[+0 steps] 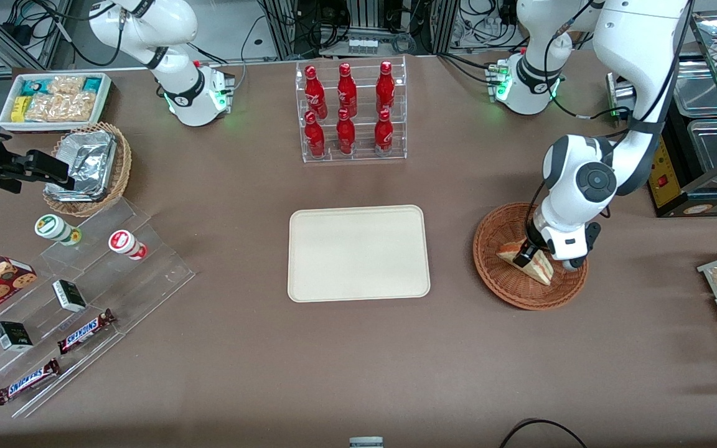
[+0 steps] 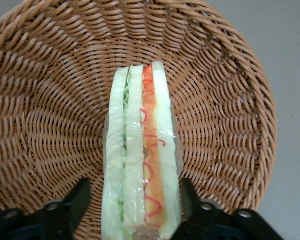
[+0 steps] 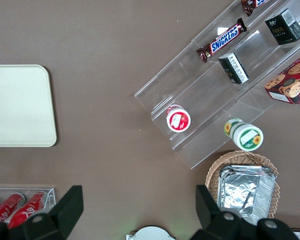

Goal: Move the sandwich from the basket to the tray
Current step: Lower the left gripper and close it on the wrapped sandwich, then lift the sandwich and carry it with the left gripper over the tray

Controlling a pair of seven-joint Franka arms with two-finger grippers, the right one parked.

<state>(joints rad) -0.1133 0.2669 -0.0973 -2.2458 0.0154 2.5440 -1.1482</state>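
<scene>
— Brown tabletop [image 1: 358, 367]: where is the sandwich [image 1: 528, 260] located?
— Inside the basket [image 1: 495, 233], straddled by the pincer [image 1: 529, 254], fingers [image 2: 77, 200] spread just beside it; the tray [image 1: 358, 253] lies well apart.

The gripper [image 1: 529, 254] was down inside the basket [image 1: 496, 239], at the sandwich [image 1: 536, 264] lying there. The tray [image 1: 358, 253] sat well apart from the basket.

Glossy white arm, grey round joint cap, black tool [image 1: 528, 255]
</scene>
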